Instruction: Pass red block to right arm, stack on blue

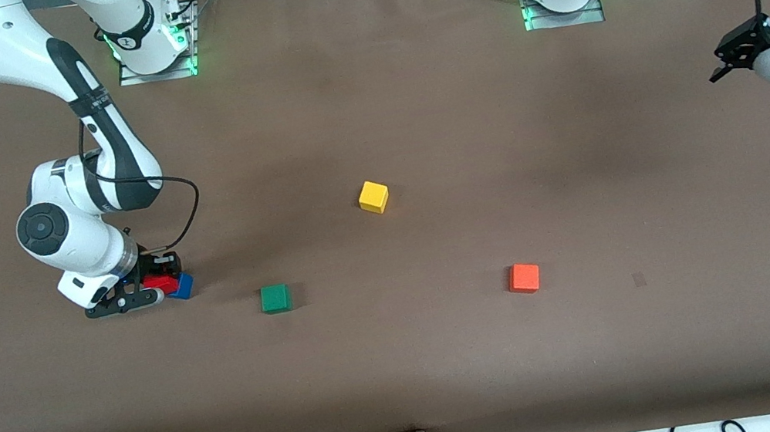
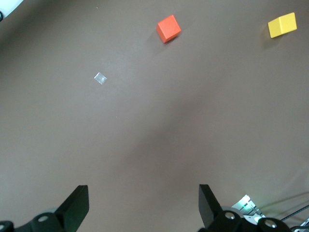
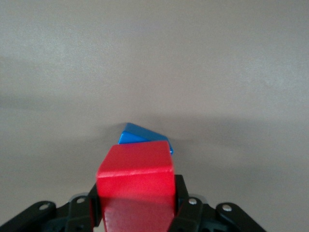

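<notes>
Brown paper covered the counter (image 1: 456, 360), with the two arm bases standing along its edge farthest from the front camera. Toward the right arm's end, the right gripper (image 1: 145, 290) was low over the blue block (image 1: 182, 286), its fingers (image 3: 181, 194) clamped on the red block (image 3: 136, 180). Judging from that, the handover was already done and the stacking was under way: the red block sat just above and partly over the blue one, though whether the two touched could not be told. What remained was to seat it squarely and let go. The red block was a plain matte cube, bright and clean-edged, gripped by two facing sides; the blue block showed a corner turned out from under it, so the pair looked out of line. The left gripper (image 1: 761, 76) waited in the air at the left arm's end, fingers (image 2: 77, 205) wide apart and empty. A green cube (image 1: 275, 298), a yellow cube (image 1: 373, 196) and an orange cube (image 1: 524, 277) lay well apart mid-counter
</notes>
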You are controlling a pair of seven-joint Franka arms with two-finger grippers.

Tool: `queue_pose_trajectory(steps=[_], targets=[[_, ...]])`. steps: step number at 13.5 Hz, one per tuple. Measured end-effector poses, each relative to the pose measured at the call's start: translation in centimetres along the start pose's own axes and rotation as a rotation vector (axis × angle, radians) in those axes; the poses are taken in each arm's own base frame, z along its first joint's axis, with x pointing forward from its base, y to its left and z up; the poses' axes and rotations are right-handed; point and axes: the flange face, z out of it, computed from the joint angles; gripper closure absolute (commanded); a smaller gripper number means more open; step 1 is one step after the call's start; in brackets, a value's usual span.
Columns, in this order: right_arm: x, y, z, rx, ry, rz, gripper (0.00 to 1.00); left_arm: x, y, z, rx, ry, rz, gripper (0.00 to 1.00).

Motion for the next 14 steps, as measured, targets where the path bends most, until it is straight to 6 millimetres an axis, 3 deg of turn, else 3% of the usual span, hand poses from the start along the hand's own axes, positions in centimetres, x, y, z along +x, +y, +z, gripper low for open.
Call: queue_pose_trajectory(steps=[5, 7, 9, 14], targets=[[0.4, 0.0, -1.0, 0.002, 0.008, 0.0, 0.0, 0.7, 5.5, -0.3, 0.067, -0.057, -0.19, 0.0], [0.4, 0.0, -3.5, 0.011, -0.01, 0.002, 0.0, 0.1, 7.7, 0.3, 0.081, -0.077, -0.3, 0.0], [0.1, 0.1, -9.0, 0.028, -0.052, 0.039, 0.0, -1.3, 7.5, 1.2, 0.087, -0.083, -0.392, 0.0], [-3.5, 1.5, -27.6, 0.062, -0.124, 0.125, 0.0, -4.8, 2.1, 2.9, 0.008, -0.044, -0.528, 0.0]])
